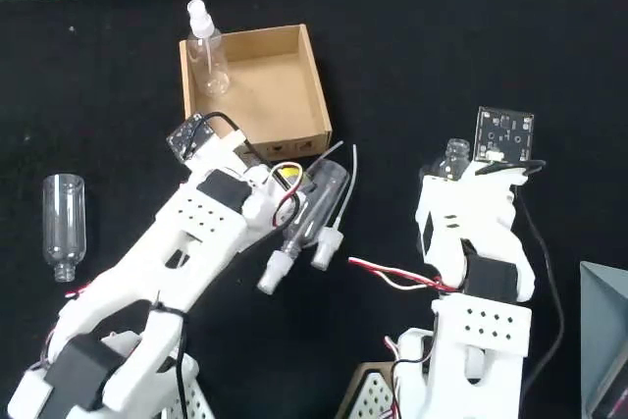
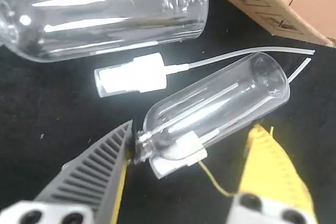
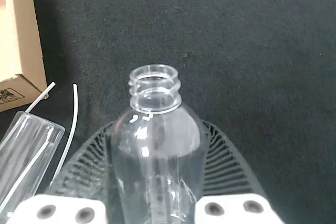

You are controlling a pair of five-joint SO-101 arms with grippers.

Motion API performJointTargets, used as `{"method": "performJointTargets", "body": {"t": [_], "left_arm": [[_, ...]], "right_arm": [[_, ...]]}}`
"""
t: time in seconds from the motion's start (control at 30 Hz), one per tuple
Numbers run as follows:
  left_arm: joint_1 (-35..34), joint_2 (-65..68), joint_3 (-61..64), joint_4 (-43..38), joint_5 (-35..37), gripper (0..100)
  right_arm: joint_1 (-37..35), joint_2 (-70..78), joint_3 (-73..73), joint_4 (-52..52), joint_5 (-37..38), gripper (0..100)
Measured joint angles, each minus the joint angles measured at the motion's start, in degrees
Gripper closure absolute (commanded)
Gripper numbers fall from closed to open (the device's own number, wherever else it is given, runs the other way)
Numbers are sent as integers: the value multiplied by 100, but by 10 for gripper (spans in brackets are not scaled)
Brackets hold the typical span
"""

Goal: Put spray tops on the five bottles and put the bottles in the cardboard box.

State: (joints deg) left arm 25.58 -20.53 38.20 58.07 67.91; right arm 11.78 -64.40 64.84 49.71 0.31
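Left gripper: middle of the table, just on the near side of the box; jaws spread wide, nothing clamped; they straddle a lying bottle, one fingertip at its neck.
Straddled bottle: on its side between those jaws, base toward the box.
Spray top A: head against the straddled bottle's neck; its tube tip shows past the bottle's base, so judged to lie alongside, not fitted.
Spray top B: loose on the table just beside the straddled bottle, tube trailing toward the box.
Second lying bottle: on its side next to spray top B; no top seen on it.
Bare bottle: on its side near the table's left edge, well apart from the rest, neck open.
Right gripper: right half of the table; fingers closed against both sides of an upright bottle.
Held bottle: upright in the right gripper, threaded neck open, no top.
Cardboard box: toward the table's far edge, left of centre, open side up.
Finished bottle: upright in the box's far left corner, spray top on.
Done: one bottle of five capped and boxed.
Left, as judged: four bottles to cap and box; two loose tops counted.
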Motion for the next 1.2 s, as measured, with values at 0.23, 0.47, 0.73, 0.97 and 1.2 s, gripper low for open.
{"method": "performJointTargets", "body": {"t": [0.23,0.47,0.73,0.97,1.2], "left_arm": [[0,747,0,-281,176,679],[-316,1248,-176,-554,229,679],[-466,1556,-290,-554,202,679],[-492,1846,-431,-651,202,679],[-589,2233,-607,-563,176,679]], "right_arm": [[0,0,0,0,0,952],[0,0,0,0,0,952],[0,0,0,0,0,952],[0,0,0,0,0,952],[0,0,0,0,0,952]]}}
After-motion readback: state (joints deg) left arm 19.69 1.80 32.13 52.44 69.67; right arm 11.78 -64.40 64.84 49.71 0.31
